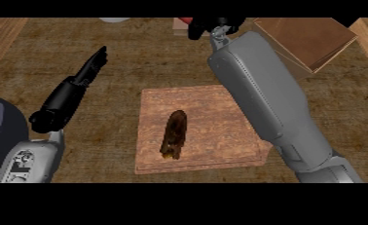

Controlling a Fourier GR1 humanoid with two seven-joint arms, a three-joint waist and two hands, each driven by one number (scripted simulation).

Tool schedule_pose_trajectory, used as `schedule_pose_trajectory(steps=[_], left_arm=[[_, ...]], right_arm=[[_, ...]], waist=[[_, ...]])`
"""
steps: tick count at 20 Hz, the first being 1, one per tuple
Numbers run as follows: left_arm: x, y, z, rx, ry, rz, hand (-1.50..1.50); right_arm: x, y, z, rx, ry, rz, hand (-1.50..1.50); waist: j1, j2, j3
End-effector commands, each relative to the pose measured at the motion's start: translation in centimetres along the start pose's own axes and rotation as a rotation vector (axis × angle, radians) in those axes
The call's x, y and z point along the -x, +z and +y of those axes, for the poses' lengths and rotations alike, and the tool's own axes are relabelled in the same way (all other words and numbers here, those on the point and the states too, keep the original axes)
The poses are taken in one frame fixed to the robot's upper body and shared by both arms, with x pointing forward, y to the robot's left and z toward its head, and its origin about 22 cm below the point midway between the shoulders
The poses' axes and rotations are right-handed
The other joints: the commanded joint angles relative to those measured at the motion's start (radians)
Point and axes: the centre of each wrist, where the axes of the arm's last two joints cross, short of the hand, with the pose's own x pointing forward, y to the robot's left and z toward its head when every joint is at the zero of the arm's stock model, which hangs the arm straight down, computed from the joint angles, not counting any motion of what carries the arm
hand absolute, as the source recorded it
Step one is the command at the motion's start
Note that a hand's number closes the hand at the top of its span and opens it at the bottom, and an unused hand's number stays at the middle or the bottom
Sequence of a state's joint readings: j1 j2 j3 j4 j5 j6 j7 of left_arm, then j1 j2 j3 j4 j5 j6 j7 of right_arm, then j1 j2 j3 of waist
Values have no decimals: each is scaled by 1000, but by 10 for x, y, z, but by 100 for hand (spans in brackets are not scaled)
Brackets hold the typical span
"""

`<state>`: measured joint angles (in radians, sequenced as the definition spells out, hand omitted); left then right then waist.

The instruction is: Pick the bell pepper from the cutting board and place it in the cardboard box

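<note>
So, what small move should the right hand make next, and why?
Probably swing the right hand rightward over the cardboard box: it seems curled on what looks like the bell pepper, mostly hidden, and sits left of the box.

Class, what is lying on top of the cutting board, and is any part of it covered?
One dark brown elongated object lies on the cutting board. The right forearm crosses above its right edge, hiding that strip.
</note>
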<state>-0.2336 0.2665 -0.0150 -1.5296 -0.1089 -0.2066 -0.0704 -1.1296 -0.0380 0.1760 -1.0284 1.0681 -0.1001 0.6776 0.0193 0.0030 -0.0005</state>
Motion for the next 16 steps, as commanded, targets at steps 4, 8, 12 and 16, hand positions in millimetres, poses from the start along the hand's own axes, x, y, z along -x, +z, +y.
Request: schedule_pose_trajectory(steps=[4, 8, 12, 16], left_arm=[[-6, 2, -3, -7, -12, -12, 0], [4, -1, -1, 4, -6, 3, 0], [-11, 3, 5, 6, -16, -21, 0], [6, 14, -4, -12, 1, 0, 0]], right_arm=[[65, -41, -26, 126, -43, 191, 150], [86, -60, -40, 118, 18, 228, 150], [144, -76, -46, -18, 113, 276, 150], [177, -76, -36, -256, 130, 363, 150]], waist=[[-9, 0, 1], [-10, 1, 0], [4, 3, 1], [0, 3, 0]])
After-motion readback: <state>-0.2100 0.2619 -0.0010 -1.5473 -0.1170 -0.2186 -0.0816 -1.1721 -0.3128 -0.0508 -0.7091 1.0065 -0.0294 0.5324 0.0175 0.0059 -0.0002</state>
